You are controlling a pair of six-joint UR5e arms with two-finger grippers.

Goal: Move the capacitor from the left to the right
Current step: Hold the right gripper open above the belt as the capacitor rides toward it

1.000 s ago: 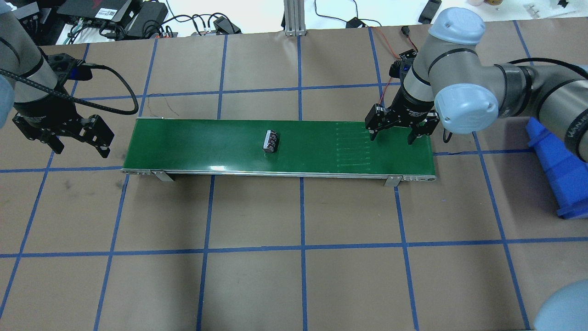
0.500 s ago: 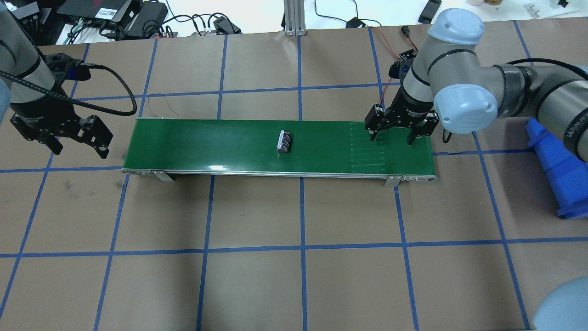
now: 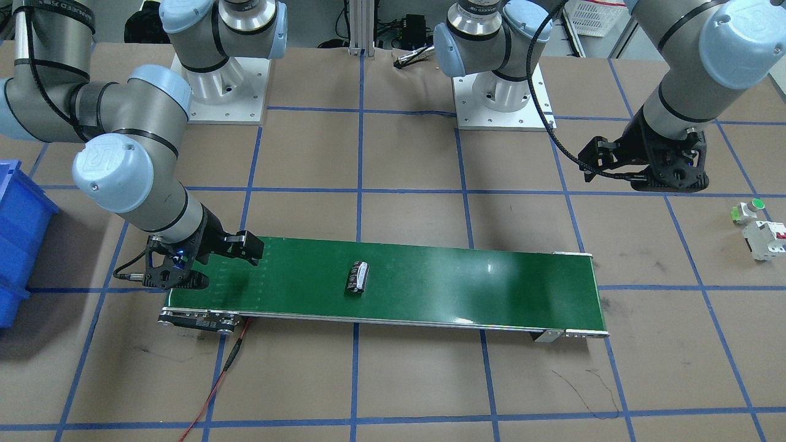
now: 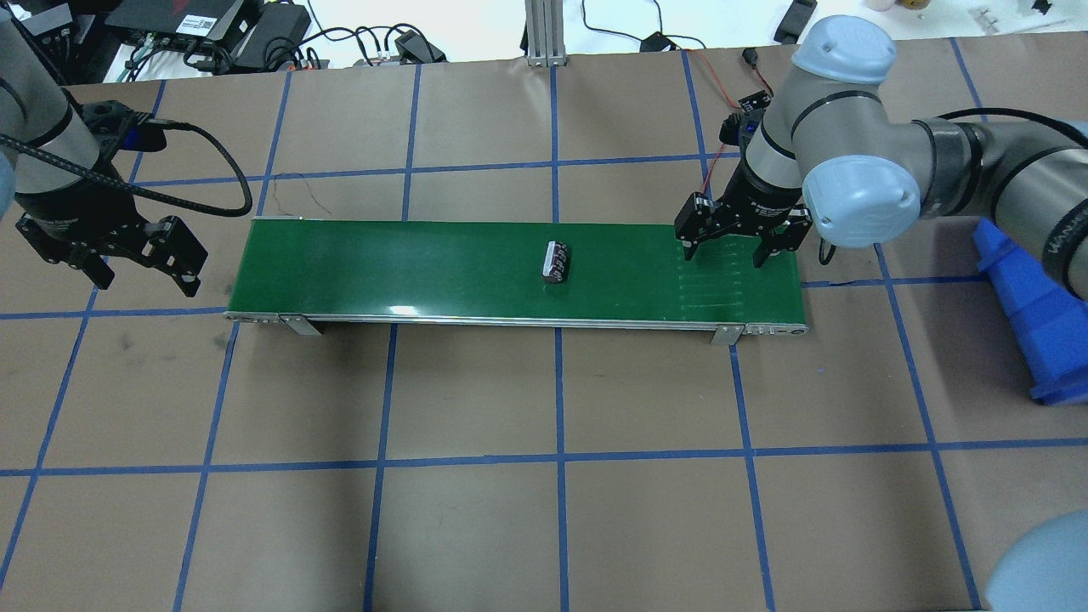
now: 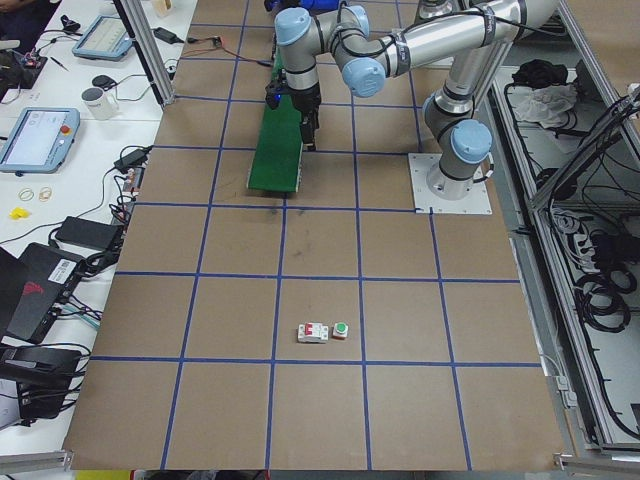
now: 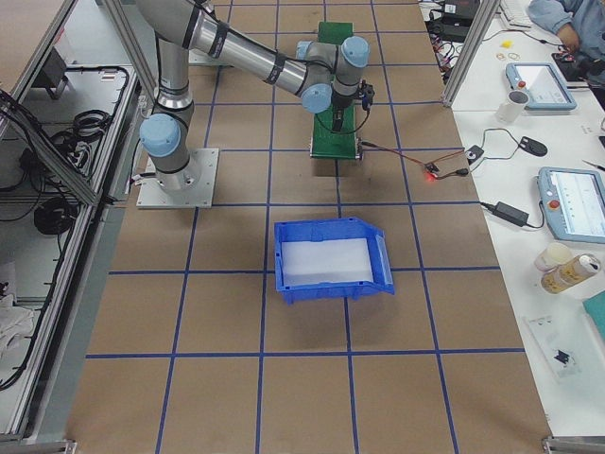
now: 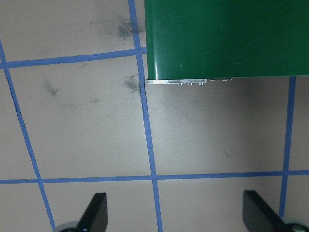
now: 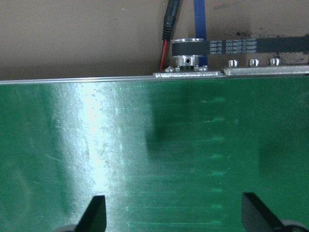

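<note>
Left hand and right hand — both spread wide, empty — capacitor alone on belt

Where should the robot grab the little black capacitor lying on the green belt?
Probably around the middle of its round body, coming straight down from above. The capacitor lies on its side, crossways on the green belt, so a squeeze across its long curved sides should hold best. The right gripper hangs open above the belt.
</note>
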